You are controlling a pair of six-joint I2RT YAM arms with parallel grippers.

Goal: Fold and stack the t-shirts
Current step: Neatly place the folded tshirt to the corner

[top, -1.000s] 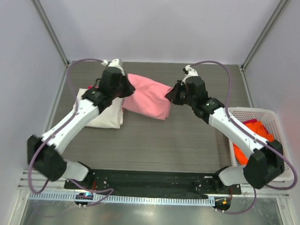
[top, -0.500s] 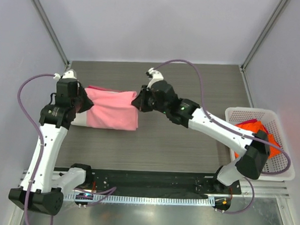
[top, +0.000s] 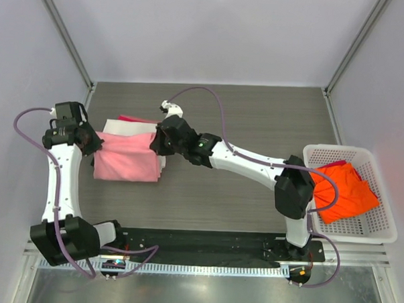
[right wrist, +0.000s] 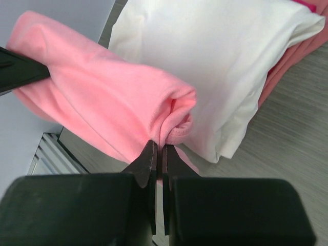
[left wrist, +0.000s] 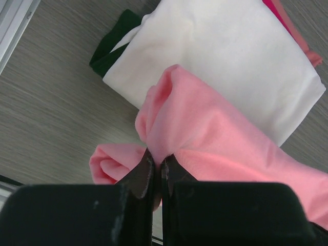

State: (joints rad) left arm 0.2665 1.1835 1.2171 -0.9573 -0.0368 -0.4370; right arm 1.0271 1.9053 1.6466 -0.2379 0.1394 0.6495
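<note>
A folded light pink t-shirt (top: 127, 156) hangs between my two grippers over the stack at the left. My left gripper (top: 90, 141) is shut on its left end, seen pinched in the left wrist view (left wrist: 158, 163). My right gripper (top: 158, 144) is shut on its right end, seen in the right wrist view (right wrist: 160, 149). Under it lies a folded cream-white t-shirt (top: 126, 127), also in the wrist views (left wrist: 215, 56) (right wrist: 215, 66), on a red one (top: 138, 119). A bright orange t-shirt (top: 344, 188) lies in the basket.
A white mesh basket (top: 379, 230) stands at the right edge of the grey wood-grain table. A dark green cloth (left wrist: 110, 43) peeks from under the stack. The enclosure's left wall and metal frame (top: 83, 113) are close to the left arm.
Both grippers have carried the pink t-shirt leftward, from the table's middle to above the cream-white shirt. The right arm has stretched far to the left.
</note>
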